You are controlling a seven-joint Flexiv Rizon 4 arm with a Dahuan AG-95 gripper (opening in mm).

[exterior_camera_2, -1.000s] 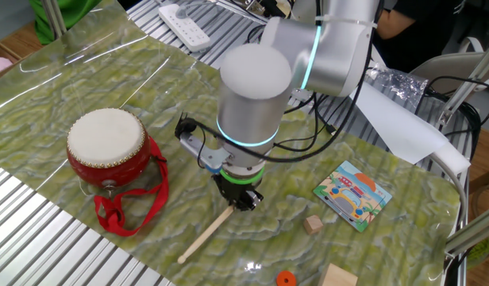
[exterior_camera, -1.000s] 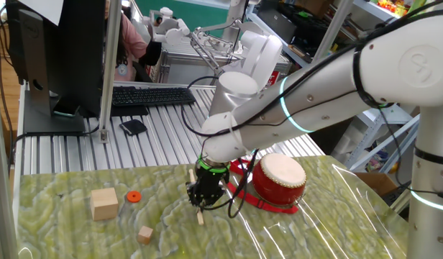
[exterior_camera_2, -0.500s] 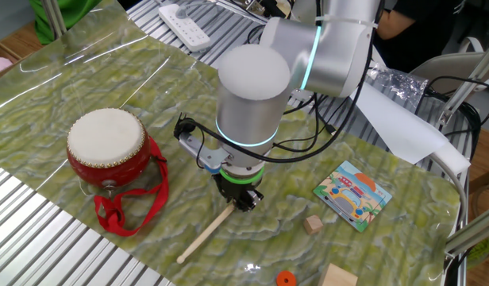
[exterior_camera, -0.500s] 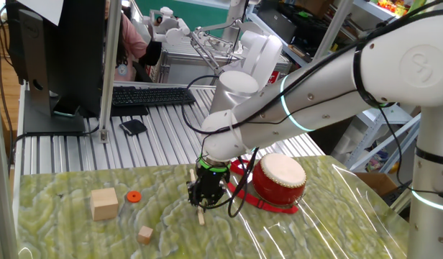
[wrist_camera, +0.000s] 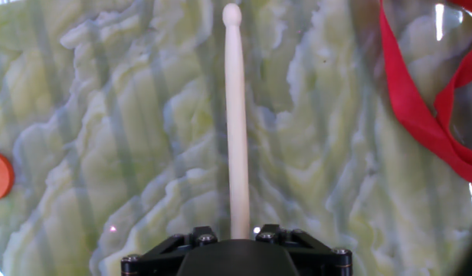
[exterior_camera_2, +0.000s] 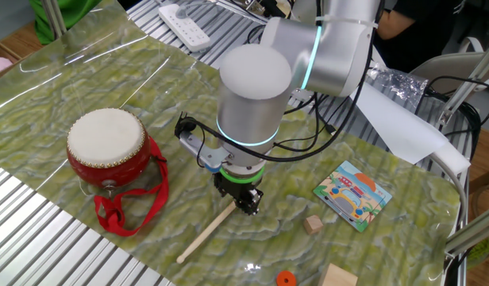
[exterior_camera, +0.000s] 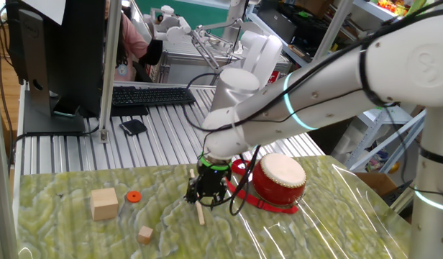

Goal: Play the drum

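Gripper [exterior_camera_2: 246, 203] slightly higher, apparently released stick [wrist_camera: 235, 123] (drum [exterior_camera_2: 108, 148] unmoved).

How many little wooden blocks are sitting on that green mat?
2. The larger wooden cube sits beside the orange disc; the smaller wooden cube lies nearer the mat's front edge. The arm could hide others.

A robotics lab — the white robot arm [exterior_camera: 329, 79] works at a slatted metal bench [exterior_camera: 164, 137] under a green patterned mat [exterior_camera_2: 109, 87], with a monitor [exterior_camera: 56, 50], keyboard [exterior_camera: 151, 95] and cluttered shelving [exterior_camera: 315, 29] beyond — well apart from its fingers.
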